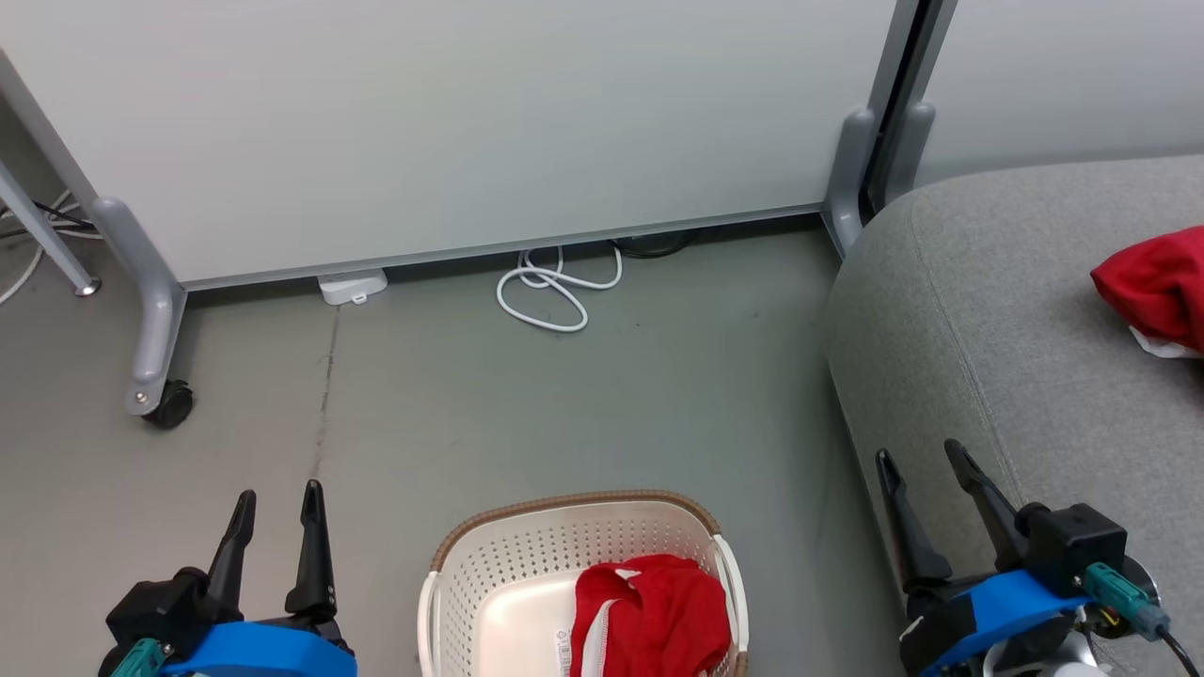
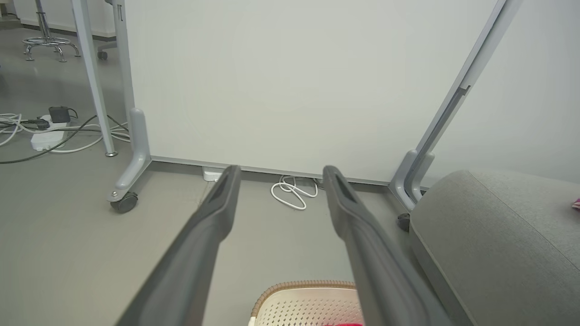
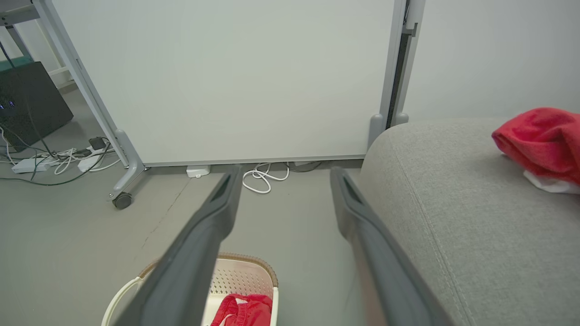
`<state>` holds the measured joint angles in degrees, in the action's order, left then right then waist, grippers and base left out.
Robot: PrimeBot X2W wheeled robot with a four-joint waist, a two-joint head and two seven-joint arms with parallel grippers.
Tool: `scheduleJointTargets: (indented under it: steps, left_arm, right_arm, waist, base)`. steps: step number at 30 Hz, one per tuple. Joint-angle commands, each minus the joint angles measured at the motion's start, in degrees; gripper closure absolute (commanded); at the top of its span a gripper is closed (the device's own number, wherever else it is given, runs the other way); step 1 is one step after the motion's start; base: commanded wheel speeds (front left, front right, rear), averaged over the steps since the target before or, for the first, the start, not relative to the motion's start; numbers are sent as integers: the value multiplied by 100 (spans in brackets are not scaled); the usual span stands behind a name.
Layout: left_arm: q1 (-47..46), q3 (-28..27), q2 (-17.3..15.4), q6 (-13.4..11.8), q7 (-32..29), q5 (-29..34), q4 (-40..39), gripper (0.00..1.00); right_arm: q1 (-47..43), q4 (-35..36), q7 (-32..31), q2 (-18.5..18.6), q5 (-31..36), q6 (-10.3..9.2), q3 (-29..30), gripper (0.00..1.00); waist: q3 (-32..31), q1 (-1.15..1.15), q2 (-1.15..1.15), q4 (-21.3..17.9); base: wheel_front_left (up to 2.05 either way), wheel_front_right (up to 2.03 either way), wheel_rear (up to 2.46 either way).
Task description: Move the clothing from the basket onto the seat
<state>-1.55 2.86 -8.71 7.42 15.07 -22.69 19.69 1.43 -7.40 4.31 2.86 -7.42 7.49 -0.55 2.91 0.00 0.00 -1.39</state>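
Note:
The cream-white basket (image 1: 508,564) with its brown rim stands on the floor at the bottom middle, also low in the left wrist view (image 2: 299,303) and right wrist view (image 3: 244,276). One red garment with white trim (image 1: 649,616) (image 3: 242,310) lies inside it on the right. A second red garment (image 1: 1152,282) (image 3: 539,142) lies on the grey seat (image 1: 1016,310) (image 2: 498,235) (image 3: 453,190) at the right. My left gripper (image 1: 279,503) (image 2: 278,174) is open, empty, left of the basket. My right gripper (image 1: 922,456) (image 3: 283,174) is open, empty, over the seat's front edge.
A white partition panel (image 1: 451,132) on grey castor legs (image 1: 150,320) blocks the far side. A coiled white cable (image 1: 555,282) and a small white box (image 1: 353,285) lie at its foot. More cables and power strips (image 2: 45,131) lie beyond the left leg. Grey floor (image 1: 564,414) lies between.

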Motion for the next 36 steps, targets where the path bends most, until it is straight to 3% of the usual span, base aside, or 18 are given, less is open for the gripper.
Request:
scheduleJointTargets:
  steps: [1, 11, 24, 36]
  left_arm:
    - [-121, 30, -50, 9, 15, -16, -9, 0]
    - [-713, 594, -208, 9, 16, -135, 393, 0]
    - [-2063, 1714, -694, 9, -242, -812, 2005, 0]
    - [-2990, 2585, -1161, 9, -912, -1263, 2780, 0]
  right_arm:
    - [113, 54, 33, 4, -33, 2, -44, 0]
    - [561, 202, 176, 5, -128, 2, -493, 0]
    - [1294, -44, 692, -3, -616, 2, -1201, 0]
    - [1689, -257, 1035, -2, -1075, 2, -1691, 0]
  waist:
    - [129, 0, 0, -95]
    - [1200, 0, 0, -841]
    - [2922, 0, 0, -2137]
    - [4107, 0, 0, -2719]
  base:
    - [0, 0, 0]
    - [0, 0, 0]
    - [0, 0, 0]
    - [0, 0, 0]
